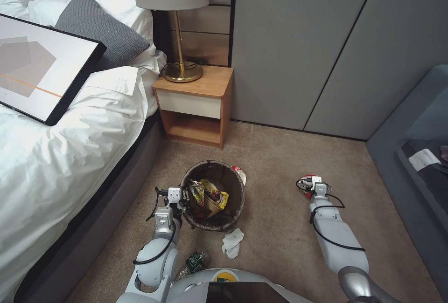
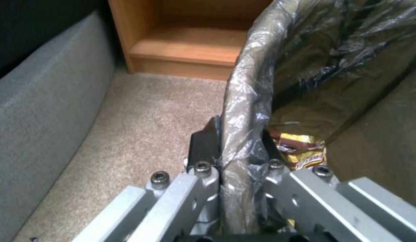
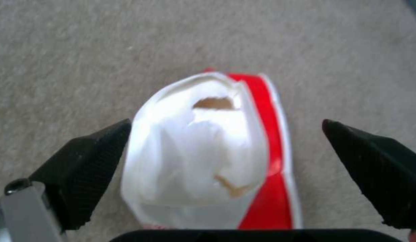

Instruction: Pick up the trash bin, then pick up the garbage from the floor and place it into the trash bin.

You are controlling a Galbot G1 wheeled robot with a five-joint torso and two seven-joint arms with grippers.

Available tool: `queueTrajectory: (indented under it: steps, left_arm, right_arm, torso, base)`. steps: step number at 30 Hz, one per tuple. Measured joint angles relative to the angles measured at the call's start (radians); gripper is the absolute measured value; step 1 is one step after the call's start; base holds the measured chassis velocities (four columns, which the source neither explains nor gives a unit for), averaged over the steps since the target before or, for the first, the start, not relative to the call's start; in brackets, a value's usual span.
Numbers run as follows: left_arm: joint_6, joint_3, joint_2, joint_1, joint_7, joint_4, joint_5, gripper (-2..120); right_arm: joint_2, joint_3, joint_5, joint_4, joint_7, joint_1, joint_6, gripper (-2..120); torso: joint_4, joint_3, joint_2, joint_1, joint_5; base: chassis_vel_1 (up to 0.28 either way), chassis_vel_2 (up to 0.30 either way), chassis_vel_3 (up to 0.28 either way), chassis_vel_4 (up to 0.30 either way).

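My left hand (image 2: 237, 158) is clamped on the rim of the small round brown plastic trash bin with the dark brown bag liner (image 1: 213, 196): one finger is outside the wall and one inside, with the liner pinched between them. The bin is beside my left arm on the beige carpet floor (image 1: 280, 228), near the orange wooden nightstand (image 1: 196, 107), and I cannot tell if it is lifted or resting on the carpet. So I judge the first part of the task, taking the bin, as done or almost done.

Inside the bin there is already a yellow snack wrapper (image 1: 215, 196) together with a tan paper bag (image 1: 211, 206) (this part of the garbage needs no more work).

My right hand (image 3: 226, 148) is low over the carpet, well apart from the bin, with its black fingers (image 3: 89, 168) spread wide on both sides of a crumpled red-and-white wrapper (image 3: 203, 161). It does not grip the wrapper yet.

What is left, as I judge: this wrapper, the white crumpled tissue (image 1: 232, 242) near the bin, the clear bottle with the green label (image 1: 193, 263) close to my body, and a small red-and-white piece (image 1: 240, 173) just behind the bin.
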Motion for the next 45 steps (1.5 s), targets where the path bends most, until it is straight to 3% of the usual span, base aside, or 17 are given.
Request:
queueTrajectory:
  steps: [10,17,19,21,25,30,38,45]
  left_arm:
    - [0.0,-0.001,-0.001,0.003,-0.001,-0.002,0.002,5]
    - [0.0,-0.001,-0.002,0.002,-0.001,-0.002,0.002,5]
    - [0.0,-0.001,-0.002,0.002,-0.001,-0.002,0.002,5]
    - [0.0,-0.001,-0.002,0.001,-0.001,-0.001,0.002,5]
    - [0.0,-0.001,-0.001,0.001,-0.001,-0.001,0.002,5]
    - [0.0,-0.001,-0.002,0.0,-0.001,0.0,0.001,5]
    - [-0.001,0.0,-0.003,-0.001,-0.001,0.001,0.001,5]
    - [-0.001,0.0,-0.002,-0.001,-0.001,0.001,0.001,5]
  right_arm:
    - [0.006,-0.009,0.029,-0.06,-0.042,0.022,-0.01,100]
    - [0.008,-0.006,0.027,-0.071,-0.045,0.02,0.001,75]
    - [0.008,-0.006,0.027,-0.071,-0.045,0.02,0.002,75]
    - [0.008,-0.003,0.025,-0.071,-0.046,0.015,0.012,57]
    - [0.007,-0.003,0.025,-0.071,-0.048,0.013,0.017,50]
    - [0.005,-0.003,0.024,-0.062,-0.049,0.011,0.022,25]
    - [0.012,-0.001,0.023,-0.046,-0.046,-0.004,0.034,8]
    - [0.016,0.001,0.023,-0.035,-0.044,-0.013,0.042,7]
  torso:
    - [0.0,0.0,0.0,0.0,0.0]
    - [0.0,0.0,0.0,0.0,-0.0001]
    - [0.0,0.0,0.0,0.0,-0.0001]
    - [0.0,0.0,0.0,0.0,-0.0003]
    - [-0.0001,0.0,0.0,0.0,-0.0002]
    - [0.0001,0.0,0.0,0.0,0.0]
    - [-0.0001,0.0,0.0,0.0,0.0]
    - [-0.0002,0.0,0.0,0.0,0.0]
  base:
    - [0.0,0.0,0.0,0.0]
    - [0.0,0.0,0.0,0.0]
    - [0.0,0.0,0.0,0.0]
    - [0.0,0.0,0.0,0.0]
    - [0.0,0.0,0.0,0.0]
    - [0.0,0.0,0.0,0.0]
    - [0.0,0.0,0.0,0.0]
    - [0.0,0.0,0.0,0.0]
